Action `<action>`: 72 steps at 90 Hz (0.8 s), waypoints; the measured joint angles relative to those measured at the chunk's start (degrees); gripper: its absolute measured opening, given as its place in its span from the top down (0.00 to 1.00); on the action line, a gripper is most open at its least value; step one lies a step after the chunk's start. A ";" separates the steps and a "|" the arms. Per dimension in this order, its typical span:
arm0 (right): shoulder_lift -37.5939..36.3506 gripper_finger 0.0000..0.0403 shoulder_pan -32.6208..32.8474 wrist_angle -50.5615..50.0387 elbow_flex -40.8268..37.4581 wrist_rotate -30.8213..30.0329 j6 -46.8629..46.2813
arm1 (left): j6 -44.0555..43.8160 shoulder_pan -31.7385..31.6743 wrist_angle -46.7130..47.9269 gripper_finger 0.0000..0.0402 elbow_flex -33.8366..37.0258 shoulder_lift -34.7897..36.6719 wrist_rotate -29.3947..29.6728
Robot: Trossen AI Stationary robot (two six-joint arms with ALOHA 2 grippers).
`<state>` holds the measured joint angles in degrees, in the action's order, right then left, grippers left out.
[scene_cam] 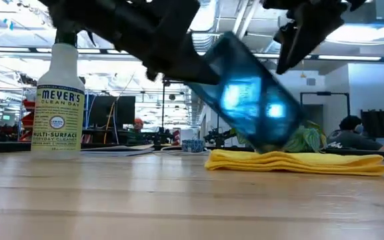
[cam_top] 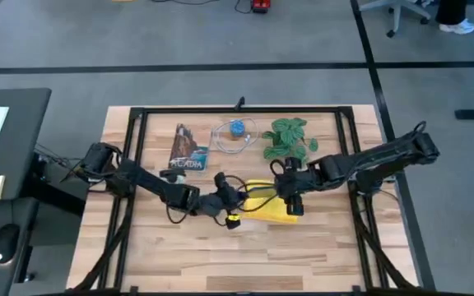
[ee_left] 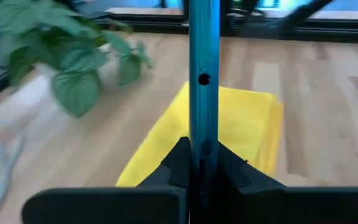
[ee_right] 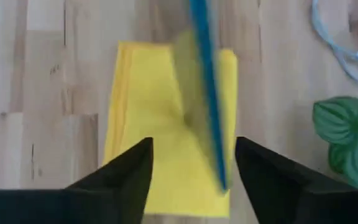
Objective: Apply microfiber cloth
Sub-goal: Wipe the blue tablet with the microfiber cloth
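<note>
Overhead, the left arm reaches from the desk's (cam_top: 155, 255) left edge toward the middle, its hand (cam_top: 230, 201) low at the near-left edge of the yellow cloth (cam_top: 268, 210). The right arm comes in from the right, elbow out past the frame, its hand (cam_top: 293, 201) hanging over the cloth's right part. The cloth lies flat near the desk's middle, in front of a leafy plant (cam_top: 288, 138); a booklet (cam_top: 187, 148) and a coiled white cable lie behind to the left.

From desk level, the cloth (scene_cam: 299, 162) lies folded flat on the wood. A teal tablet (scene_cam: 251, 100) is held tilted above it, its lower corner down at the cloth's top. One dark hand (scene_cam: 179, 63) grips the tablet's upper-left end; the other (scene_cam: 297, 43) hangs above it to the right. A spray bottle (scene_cam: 58, 100) stands at far left.

At the left wrist, the left hand (ee_left: 202, 165) is clamped on the tablet (ee_left: 202, 74), seen edge-on and upright. The cloth (ee_left: 235, 127) spreads on the desk just beyond and below it, with the plant (ee_left: 73, 56) off to one side.

At the right wrist, the right hand (ee_right: 194, 168) has its fingers (ee_right: 129, 171) spread apart, holding nothing. The cloth (ee_right: 151, 118) lies directly below, between them, and the tablet's edge (ee_right: 207, 93) crosses over it.
</note>
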<state>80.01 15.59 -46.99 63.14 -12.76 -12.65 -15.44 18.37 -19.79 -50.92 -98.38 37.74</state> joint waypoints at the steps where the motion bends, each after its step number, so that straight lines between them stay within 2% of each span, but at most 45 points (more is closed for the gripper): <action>1: -0.02 0.44 0.32 0.19 -0.40 -0.37 -0.32 | -0.30 0.10 0.09 0.99 0.29 0.34 0.31; 10: 0.04 0.43 3.46 3.66 -5.50 -3.91 -3.50 | -1.52 1.13 0.37 0.99 2.59 3.65 3.93; 17: 0.08 0.43 5.59 11.25 -10.56 -5.39 -5.64 | -2.09 1.93 0.37 0.99 4.61 7.42 5.91; 25: 0.08 0.44 7.54 26.18 -17.45 -7.74 -7.92 | -2.26 3.14 -0.11 0.99 6.48 12.31 7.91; 36: 1.81 0.44 8.59 52.28 -28.42 -17.03 -7.90 | -1.52 4.84 -0.14 0.99 8.97 18.66 10.74; 42: 3.38 0.44 7.98 60.53 -32.79 -19.60 -7.19 | -1.53 5.60 -0.17 0.99 10.13 21.15 11.94; 48: 5.40 0.44 7.08 64.25 -34.77 -19.72 -7.86 | -2.17 6.40 -0.12 0.99 11.57 23.60 12.06; 58: 10.06 0.44 5.80 64.48 -35.39 -18.76 -9.74 | -3.97 6.92 -0.25 0.99 13.61 25.80 11.97; 72: 17.86 0.46 4.18 71.30 -35.27 -17.56 -10.13 | -6.16 7.00 -0.54 0.99 15.25 26.20 12.15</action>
<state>97.87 19.77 24.31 27.87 -30.33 -22.78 -21.60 25.38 -20.34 -35.67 -72.18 49.89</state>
